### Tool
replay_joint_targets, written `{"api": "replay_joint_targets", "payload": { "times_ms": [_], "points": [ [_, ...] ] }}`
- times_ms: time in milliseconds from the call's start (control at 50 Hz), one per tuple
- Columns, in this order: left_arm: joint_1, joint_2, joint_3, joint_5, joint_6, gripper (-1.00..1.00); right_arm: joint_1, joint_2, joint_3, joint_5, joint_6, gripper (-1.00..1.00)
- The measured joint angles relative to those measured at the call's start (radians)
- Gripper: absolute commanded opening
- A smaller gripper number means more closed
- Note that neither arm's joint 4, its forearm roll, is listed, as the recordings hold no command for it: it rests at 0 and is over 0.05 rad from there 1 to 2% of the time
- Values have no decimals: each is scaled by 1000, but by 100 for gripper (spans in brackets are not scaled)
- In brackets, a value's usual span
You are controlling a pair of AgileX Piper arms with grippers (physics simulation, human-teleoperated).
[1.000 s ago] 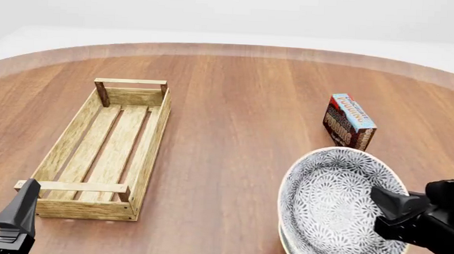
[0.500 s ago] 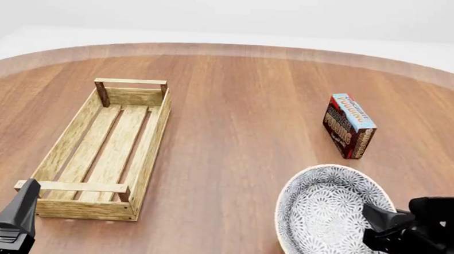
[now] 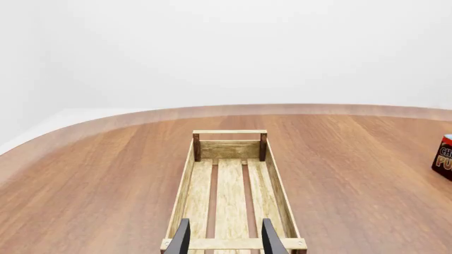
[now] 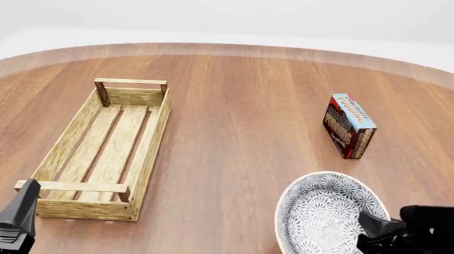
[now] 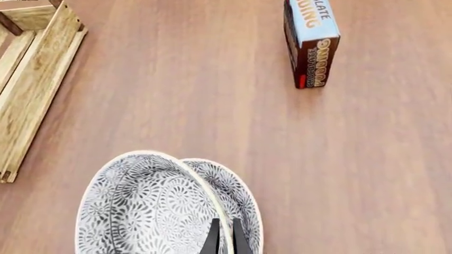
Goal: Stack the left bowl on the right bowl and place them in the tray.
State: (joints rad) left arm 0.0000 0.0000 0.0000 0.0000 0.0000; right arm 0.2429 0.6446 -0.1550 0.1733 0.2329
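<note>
Left wrist view: your left gripper [image 3: 225,239] is hanging spread and empty over the tray [image 3: 274,177], lower centre.

Front view: the bowl [image 4: 319,218] is sitting lower right.

Right wrist view: your right gripper [image 5: 223,236] is pinching that bowl's [image 5: 141,209] rim; the second bowl [image 5: 236,201] is showing behind it, so centre the two before releasing.

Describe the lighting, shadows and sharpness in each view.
Front view: flat even light, everything sharp, only faint shadows beside the tray and box. Left wrist view: crisp to the table edge, blank white backdrop. Right wrist view: bowl patterns sharp, no glare, soft shadow by the box.
</note>
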Motion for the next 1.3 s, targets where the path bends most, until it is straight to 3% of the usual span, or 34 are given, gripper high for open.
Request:
{"api": "replay_joint_targets", "payload": {
  "times_ms": [160, 180, 580, 1020, 1300],
  "points": [
    [0, 0, 0, 0, 0, 100, -17, 26, 13, -36, 0, -100],
    [0, 0, 0, 0, 0, 100, -21, 29, 13, -38, -3, 100],
    [0, 0, 0, 0, 0, 100, -49, -3, -17, -8, -29, 100],
    [0, 0, 0, 0, 0, 100, -84, -117, -80, 145, -57, 100],
    [0, 0, 0, 0, 0, 100, -104, -134, -21, 121, -40, 100]
  ]
}}
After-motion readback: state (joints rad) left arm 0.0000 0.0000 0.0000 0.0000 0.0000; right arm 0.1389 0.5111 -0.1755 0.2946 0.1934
